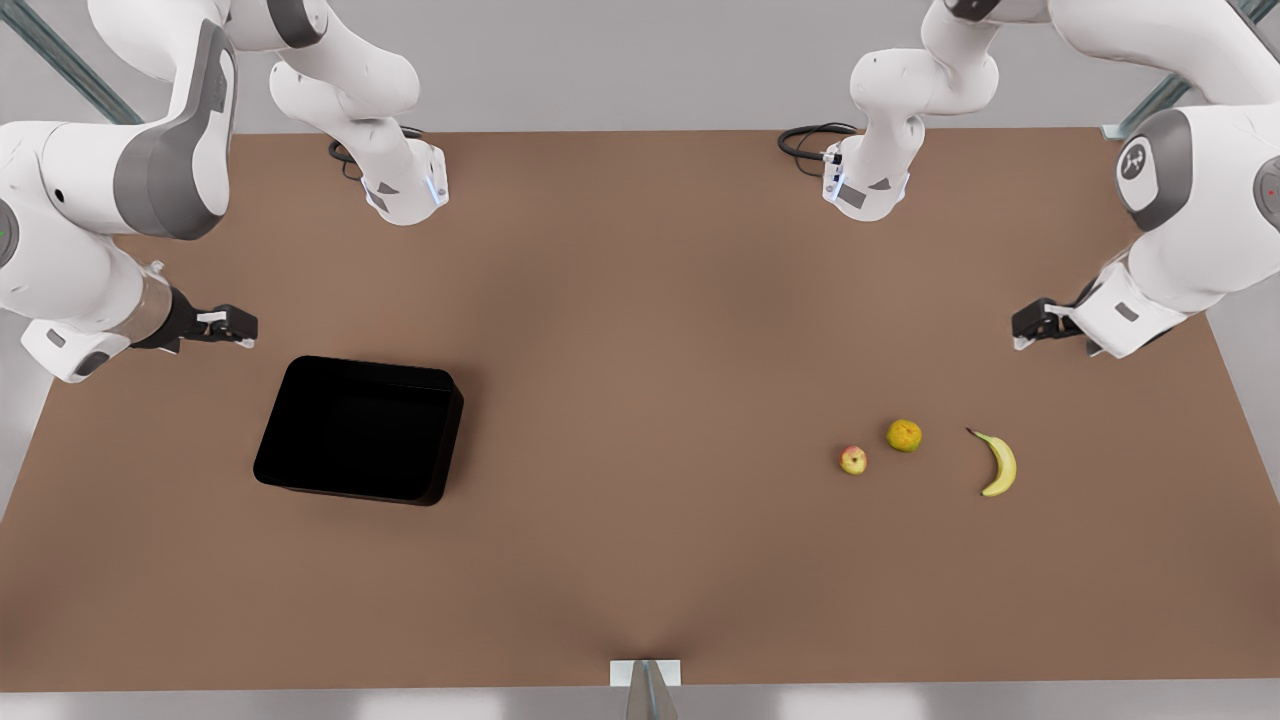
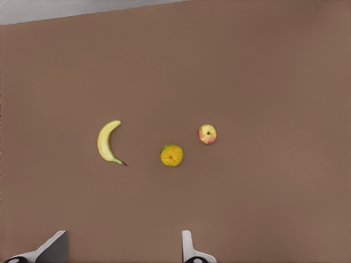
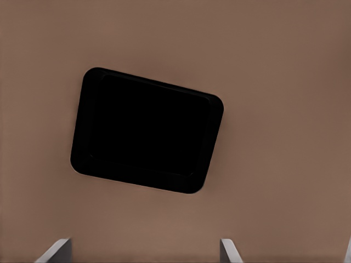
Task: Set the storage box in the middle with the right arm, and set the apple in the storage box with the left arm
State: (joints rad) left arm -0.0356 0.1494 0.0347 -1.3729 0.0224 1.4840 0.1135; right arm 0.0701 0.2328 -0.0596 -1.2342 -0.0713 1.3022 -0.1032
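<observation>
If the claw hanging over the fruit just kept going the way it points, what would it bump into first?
Probably the bare table beside the fruit. The left claw, open, looks down at the banana, the yellow-green fruit and the apple, but depth is hard to judge.

Lighting: even, soft, diffuse from overhead. Table (image 1: pixel 640 560): matte brown, no glare, faint darker patches under the arms. Storage box (image 1: pixel 360 430): interior uniformly black, no detail readable. Fruit shadows: barely visible. Edges: slightly soft throughout.
</observation>
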